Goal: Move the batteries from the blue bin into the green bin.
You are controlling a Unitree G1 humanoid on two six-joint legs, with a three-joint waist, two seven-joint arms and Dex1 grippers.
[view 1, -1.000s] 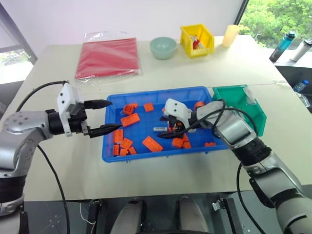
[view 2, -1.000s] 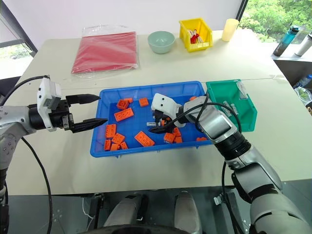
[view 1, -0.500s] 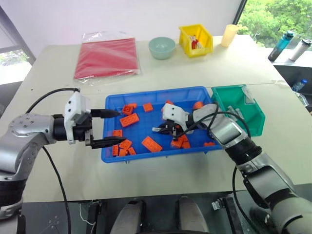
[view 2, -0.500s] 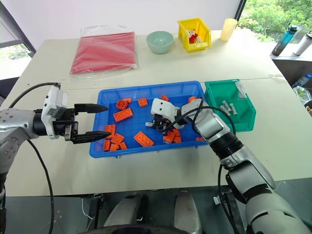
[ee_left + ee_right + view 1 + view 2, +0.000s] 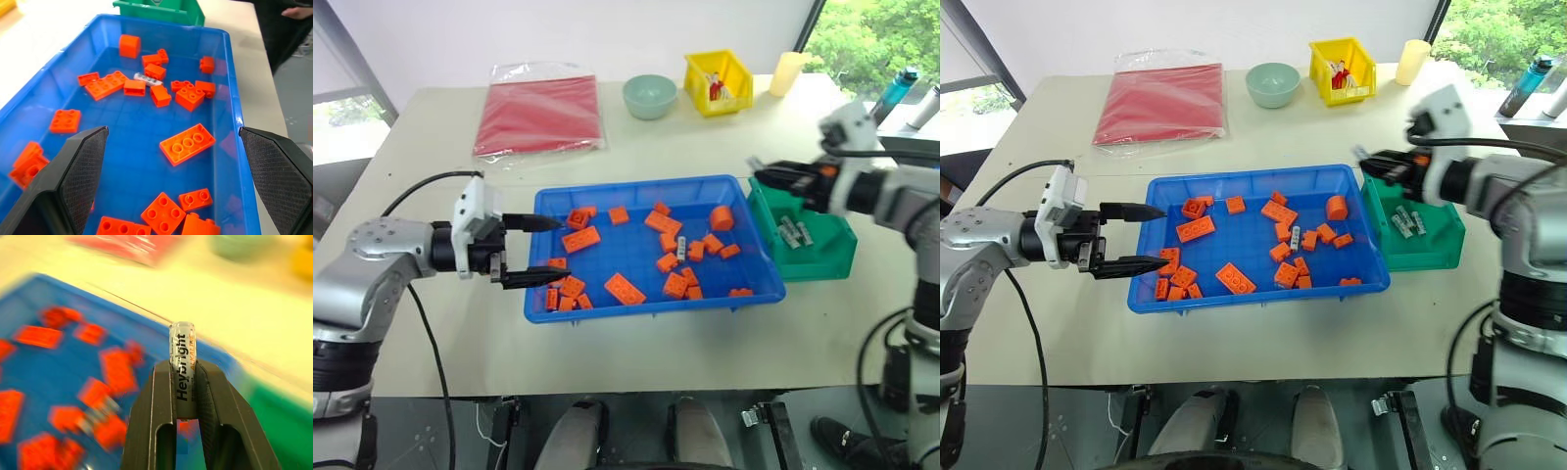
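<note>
A: Where are the batteries? And the room around the bins?

B: One battery clamped upright between the right gripper's fingers, at centre right of the head view, raised over the seam where the blue bin meets the green bin; another battery lying among orange bricks near the blue bin's middle; a few more resting on the green bin's floor.

A: And the left side?

B: Left gripper at centre left, fingers spread wide and holding nothing, tips poised at the blue bin's left rim, both just inside the edge; open blue floor straight ahead of them in the wrist view.

A: Free space elsewhere?

B: Bare table along the lower edge below both bins; green bin touching the blue bin's right wall; red packet, pale bowl, yellow bin and cup well apart along the top of the frame.
</note>
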